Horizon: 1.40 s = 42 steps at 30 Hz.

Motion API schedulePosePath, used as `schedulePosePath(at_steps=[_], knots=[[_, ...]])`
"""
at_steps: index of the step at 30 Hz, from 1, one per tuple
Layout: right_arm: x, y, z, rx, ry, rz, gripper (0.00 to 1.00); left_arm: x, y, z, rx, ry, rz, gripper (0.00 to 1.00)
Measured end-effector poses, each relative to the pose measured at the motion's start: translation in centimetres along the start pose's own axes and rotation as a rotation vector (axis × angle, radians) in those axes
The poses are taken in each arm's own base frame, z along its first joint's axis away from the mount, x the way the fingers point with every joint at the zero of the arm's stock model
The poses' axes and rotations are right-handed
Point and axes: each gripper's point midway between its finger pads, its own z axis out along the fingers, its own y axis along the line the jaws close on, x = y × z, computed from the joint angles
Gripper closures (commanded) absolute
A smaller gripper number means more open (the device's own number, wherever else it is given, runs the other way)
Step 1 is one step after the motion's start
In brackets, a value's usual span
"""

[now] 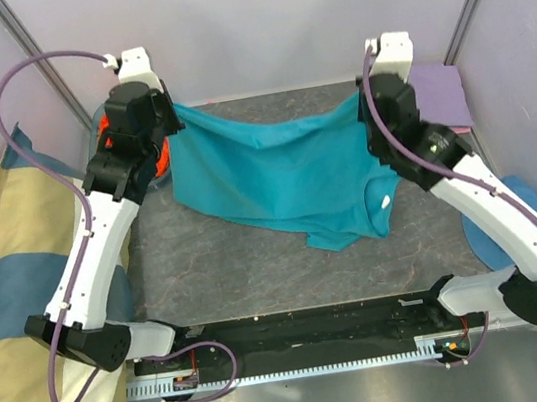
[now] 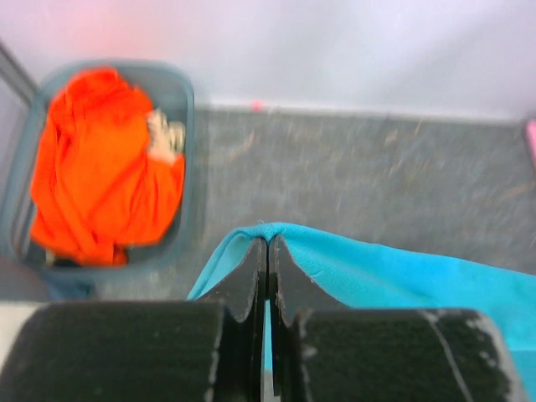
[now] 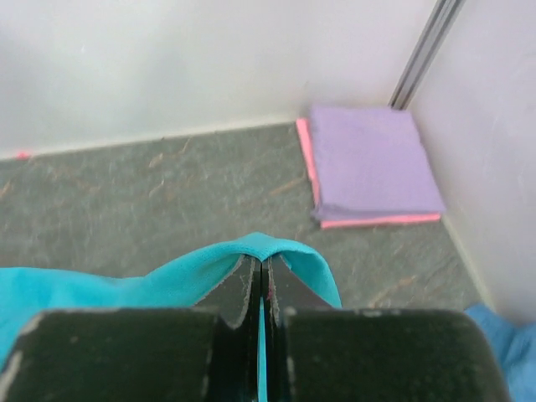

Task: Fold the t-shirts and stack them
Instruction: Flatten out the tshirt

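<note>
The teal t-shirt (image 1: 275,175) hangs stretched between both grippers above the grey mat, its lower part trailing on the mat. My left gripper (image 1: 172,112) is shut on one top corner; in the left wrist view the cloth (image 2: 377,272) drapes over the closed fingertips (image 2: 268,244). My right gripper (image 1: 366,106) is shut on the other corner, the cloth (image 3: 167,280) folded over its tips (image 3: 261,264). The orange t-shirt (image 2: 100,167) lies crumpled in a grey bin (image 2: 180,109) at the back left. The lavender t-shirt (image 3: 368,163) lies folded on the pink t-shirt (image 3: 368,222) at the back right.
The checked pillow (image 1: 9,290) lies along the left side. A blue hat (image 1: 518,209) lies at the right, under the right arm. White walls close the back and sides. The grey mat (image 1: 238,266) covers the table.
</note>
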Motion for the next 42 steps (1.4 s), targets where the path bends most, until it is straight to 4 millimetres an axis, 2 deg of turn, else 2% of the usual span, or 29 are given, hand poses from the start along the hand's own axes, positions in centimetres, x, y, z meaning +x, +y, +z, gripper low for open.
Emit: schedulePosePath(at_steps=[3,6,7,11,13,15,17,19,21,23,25,29,30,32,33,35,37,39,40,42], knots=[[-4.1,-0.3,2.0,0.013,-0.051,0.010,1.00,-4.1,-0.3,-0.3,0.010,-0.077,-0.017,0.98],[-7.5,-0.2,2.4,-0.001,-0.105,0.024,1.00,-7.7,-0.3,-2.0,0.026,-0.161,-0.038,0.98],[-8.2,-0.2,2.3,-0.007,-0.117,0.029,1.00,-8.3,-0.2,-2.5,0.032,-0.178,-0.042,0.98],[-9.4,-0.2,1.4,-0.055,-0.139,0.035,1.00,-9.0,0.4,-4.8,0.046,-0.212,-0.050,0.98],[-9.0,-0.1,0.9,-0.089,-0.130,0.035,1.00,-8.2,0.7,-5.8,0.053,-0.205,-0.047,0.98],[-7.6,-0.1,0.0,-0.140,-0.104,0.032,1.00,-6.4,1.1,-6.5,0.062,-0.174,-0.036,0.98],[-5.8,-0.4,-1.5,-0.195,-0.063,0.029,1.00,-3.4,1.6,-7.7,0.085,-0.119,-0.024,0.98],[-5.3,-1.1,-3.4,-0.244,-0.043,0.041,1.00,-0.8,2.0,-9.5,0.111,-0.063,-0.024,0.98],[-6.2,-2.3,-5.4,-0.276,-0.057,0.069,1.00,0.3,2.3,-11.8,0.144,-0.043,-0.040,0.98],[-8.4,-3.9,-8.1,-0.310,-0.101,0.116,1.00,0.1,2.5,-14.8,0.189,-0.062,-0.077,0.98],[-11.9,-6.0,-11.3,-0.342,-0.178,0.183,1.00,-1.1,3.1,-18.5,0.222,-0.099,-0.116,0.98],[-18.6,-10.0,-17.1,-0.397,-0.361,0.332,1.00,-7.6,3.9,-26.0,0.298,-0.297,-0.210,0.98],[-19.6,-10.9,-18.3,-0.408,-0.398,0.361,1.00,-9.2,4.0,-27.6,0.323,-0.354,-0.235,0.98],[-20.2,-11.7,-19.4,-0.420,-0.431,0.396,1.00,-11.1,4.0,-29.3,0.354,-0.424,-0.272,0.98],[-20.0,-11.6,-19.1,-0.417,-0.434,0.408,1.00,-11.4,3.9,-29.2,0.360,-0.440,-0.284,0.98],[-18.2,-10.7,-17.2,-0.382,-0.397,0.400,1.00,-10.4,3.4,-26.8,0.339,-0.411,-0.293,0.98],[-14.8,-8.5,-13.4,-0.322,-0.319,0.364,1.00,-7.5,2.6,-21.9,0.292,-0.320,-0.286,0.98],[-9.2,-5.2,-8.2,-0.254,-0.184,0.275,1.00,-3.4,1.5,-15.8,0.235,-0.184,-0.267,0.98],[-6.9,-3.9,-6.2,-0.232,-0.136,0.242,1.00,-1.0,0.9,-12.5,0.205,-0.115,-0.256,0.98],[-0.6,-0.9,-1.2,-0.178,-0.011,0.149,1.00,4.1,0.1,-6.4,0.142,0.013,-0.232,0.98]])
